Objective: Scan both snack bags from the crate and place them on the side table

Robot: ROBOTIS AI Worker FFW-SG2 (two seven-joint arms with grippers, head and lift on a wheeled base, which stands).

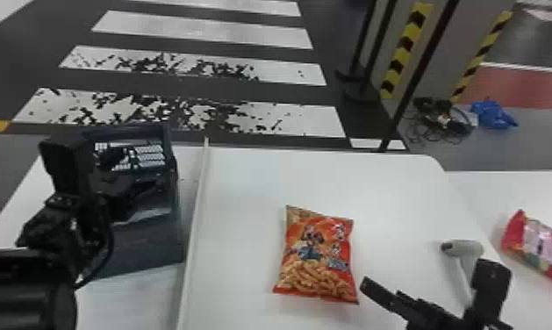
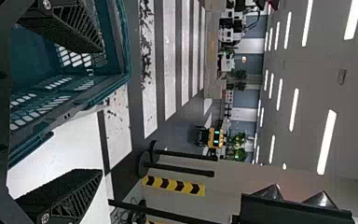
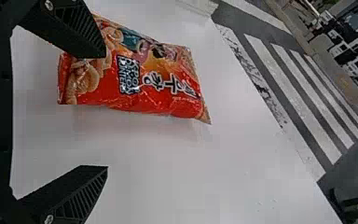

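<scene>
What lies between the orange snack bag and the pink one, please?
In the head view, the scanner lies between the orange bag and the pink bag, the right gripper nearby.

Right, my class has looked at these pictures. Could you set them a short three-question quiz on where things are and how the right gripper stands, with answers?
1. True or false: the crate stands to the left of the orange snack bag in the head view.
2. In the head view, where is the handheld scanner? (a) inside the crate; (b) to the left of the crate; (c) between the orange snack bag and the pink snack bag.
3. Fill in with "open" or "shut": the right gripper is ____.

Key: 1 true; 2 c; 3 open.
</scene>
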